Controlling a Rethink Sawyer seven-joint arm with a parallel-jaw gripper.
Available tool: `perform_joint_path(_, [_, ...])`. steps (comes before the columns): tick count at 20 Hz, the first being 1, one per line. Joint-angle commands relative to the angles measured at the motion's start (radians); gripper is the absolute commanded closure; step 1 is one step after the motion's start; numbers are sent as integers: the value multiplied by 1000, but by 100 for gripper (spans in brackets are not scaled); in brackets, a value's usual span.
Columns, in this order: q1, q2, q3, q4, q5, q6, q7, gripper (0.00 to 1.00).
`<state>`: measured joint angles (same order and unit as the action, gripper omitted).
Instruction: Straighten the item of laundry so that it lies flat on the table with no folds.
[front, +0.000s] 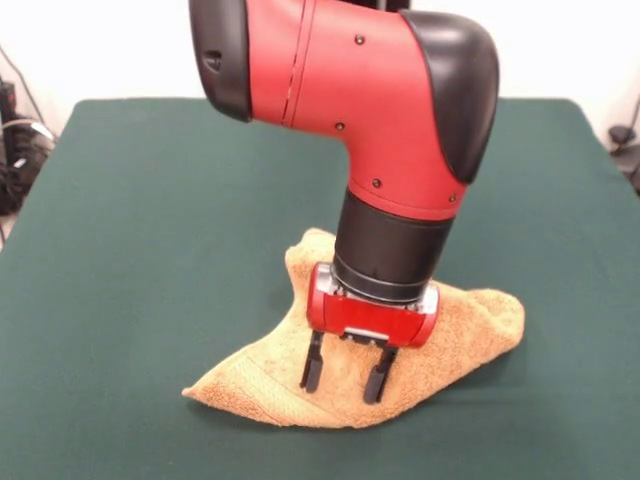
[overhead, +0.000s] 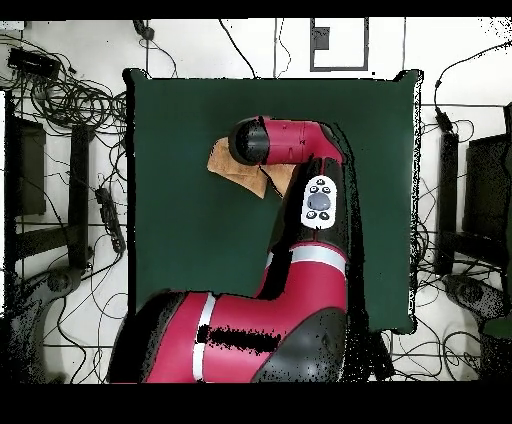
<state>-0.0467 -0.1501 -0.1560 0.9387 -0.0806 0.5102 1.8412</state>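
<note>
the towel (front: 300, 385) is seen bunched and folded near the middle of the table (front: 130, 250), one corner drawn out to a point, another humped up behind the arm. the gripper (front: 346, 382) is held low over its front part, fingers spread apart and nothing gripped, tips at or just above the cloth, probably so that a fold can be pinched and pulled flat.

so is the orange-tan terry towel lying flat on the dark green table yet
No, the orange-tan terry towel is bunched and folded over itself on the dark green table, with the open pincer right over it.
</note>
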Motion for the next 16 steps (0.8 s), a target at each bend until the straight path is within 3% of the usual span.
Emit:
perform_joint_path(1, [6,-139,76,147,25,121,56,0])
perform_joint_path(12, [-9,-343,118,375,23,114,10,0])
perform_joint_path(16, [-45,-390,161,495,8,41,-14,0])
